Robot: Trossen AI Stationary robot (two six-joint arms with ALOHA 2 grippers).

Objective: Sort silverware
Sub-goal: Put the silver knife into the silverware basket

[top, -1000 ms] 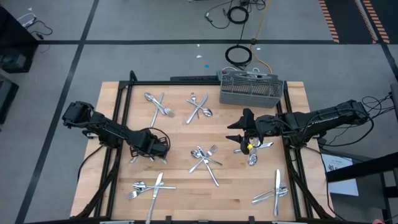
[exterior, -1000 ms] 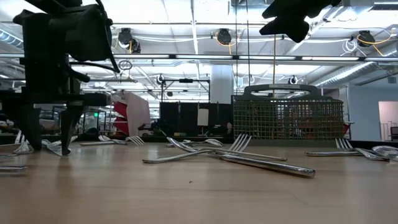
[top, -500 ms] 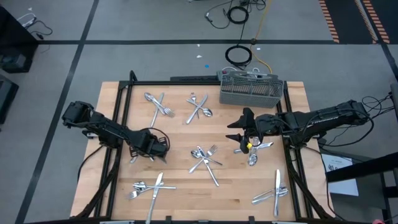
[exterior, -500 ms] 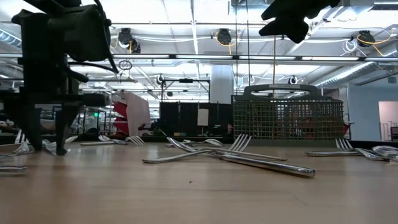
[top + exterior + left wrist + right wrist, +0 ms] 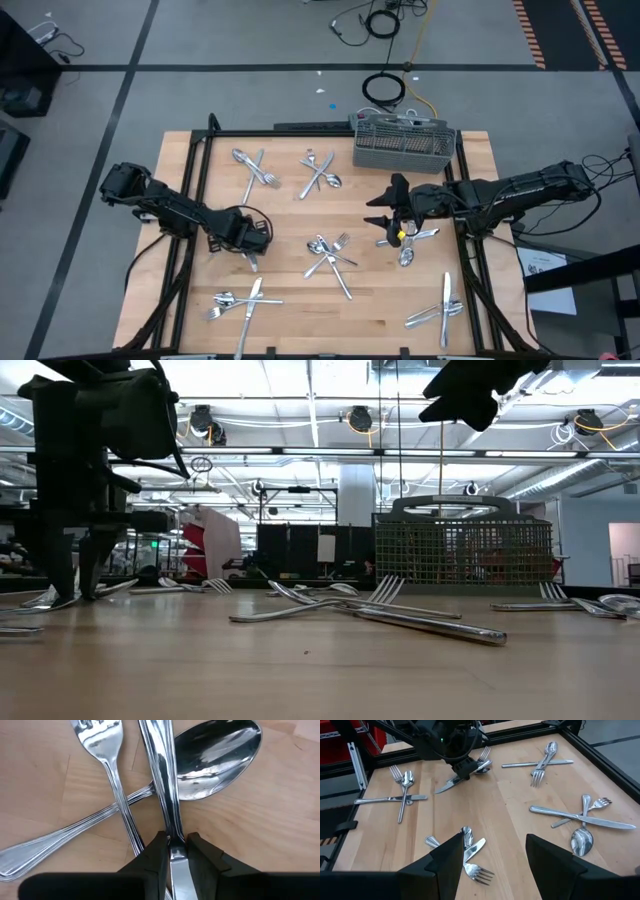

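The silverware lies in small crossed heaps of forks, spoons and knives over the wooden table (image 5: 290,215). At the left, my left gripper (image 5: 176,854) points down over one heap and is shut on a knife (image 5: 165,785). That knife lies across a fork (image 5: 112,785) and a spoon (image 5: 215,760). In the low view the left gripper (image 5: 65,575) reaches down to the tabletop. At the right, my right gripper (image 5: 385,212) hangs open, high above the table, with nothing between its fingers (image 5: 447,862). My left gripper pinches the knife between its two fingers (image 5: 159,856), at the part (image 5: 175,847) where the slim handle widens toward the blade. The fingers come from above, pointing down, and lie across the knife. The knife rests flat on the fork and spoon beneath it.
A grey slotted caddy (image 5: 405,145) stands at the table's far edge, right of centre. Other heaps lie at the far left (image 5: 255,167), far middle (image 5: 320,172), centre (image 5: 330,255), near left (image 5: 240,300), near right (image 5: 440,310) and under the right gripper (image 5: 410,243).
My left gripper has stayed in place and shut: in the low view its two fingers stood apart a second ago and now stand close together, on the knife. My right arm has kept still.
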